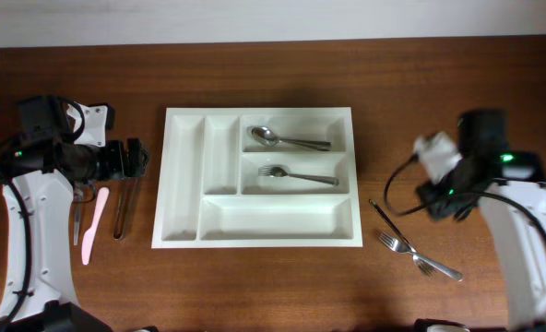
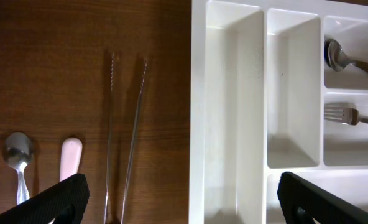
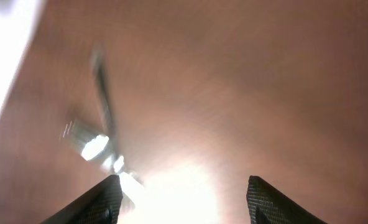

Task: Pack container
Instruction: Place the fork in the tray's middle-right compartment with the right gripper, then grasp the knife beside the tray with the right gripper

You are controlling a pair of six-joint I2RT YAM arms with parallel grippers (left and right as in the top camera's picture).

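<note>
The container point(image 1: 183, 175) is a large white tray lying mid-table. A spoon point(image 1: 287, 140) lies in its upper wide compartment and a fork point(image 1: 297, 173) in the middle one. The lower wide compartment and both narrow ones are bare. My left gripper point(image 1: 136, 161) hovers wide open just left of the tray, holding nothing. In the left wrist view its fingers point(image 2: 59, 199) straddle the metal tongs point(image 2: 125, 137) and the container's left edge point(image 2: 199, 124). My right gripper point(image 3: 184, 199) is open above the table right of the tray, holding nothing. Blurred forks point(image 3: 97, 146) lie to its lower left.
On the table left of the tray lie metal tongs point(image 1: 124, 207), a pink-handled utensil point(image 1: 91, 224) and a small spoon point(image 1: 77, 217). To the right lie two forks point(image 1: 419, 256). The right arm point(image 1: 517, 221) stands along the right edge.
</note>
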